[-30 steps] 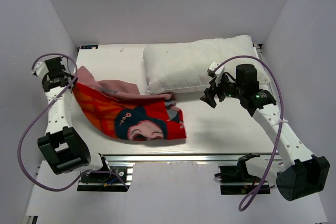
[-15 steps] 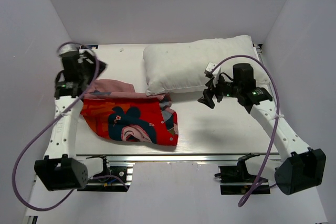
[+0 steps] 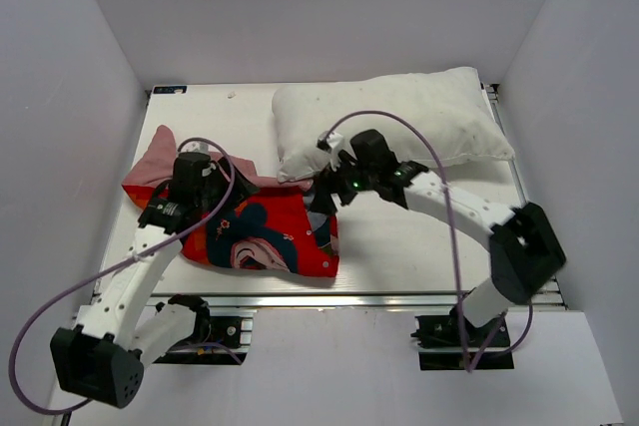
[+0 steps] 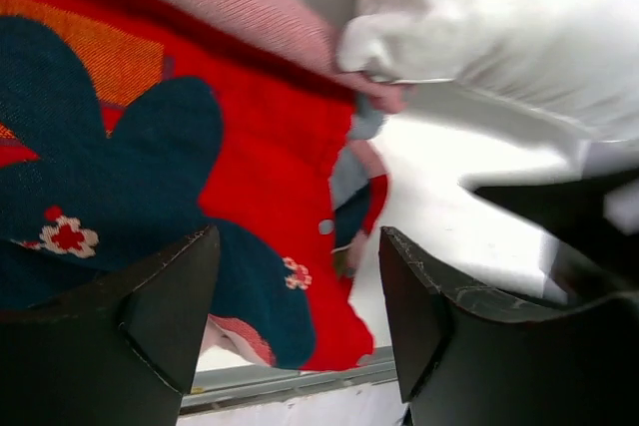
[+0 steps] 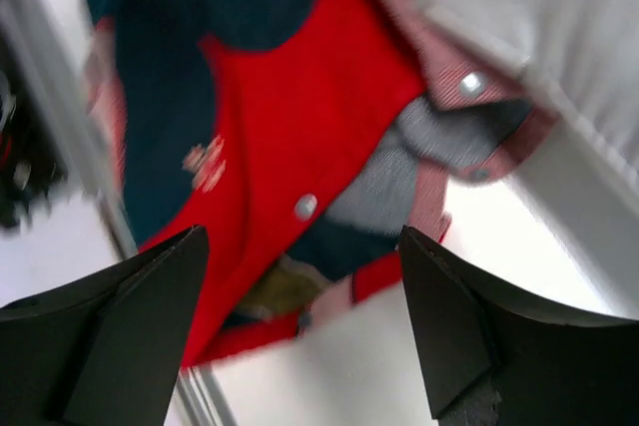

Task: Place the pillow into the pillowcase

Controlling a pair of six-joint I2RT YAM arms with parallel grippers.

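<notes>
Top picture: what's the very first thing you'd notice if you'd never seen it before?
The bright red pillowcase with a cartoon girl's face jumps out first, crumpled at the front left of the table. Behind it, a plump white pillow lies along the far edge, one corner meeting the pillowcase. The right gripper hangs open over the pillowcase's right end.

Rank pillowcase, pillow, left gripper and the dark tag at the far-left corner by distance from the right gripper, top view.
From the right gripper:
1. pillowcase: directly beneath, at its right edge.
2. pillow: just behind; its near-left corner is almost as close.
3. left gripper: off to the left, over the pillowcase's other end.
4. dark tag: far-left corner, farthest.
</notes>
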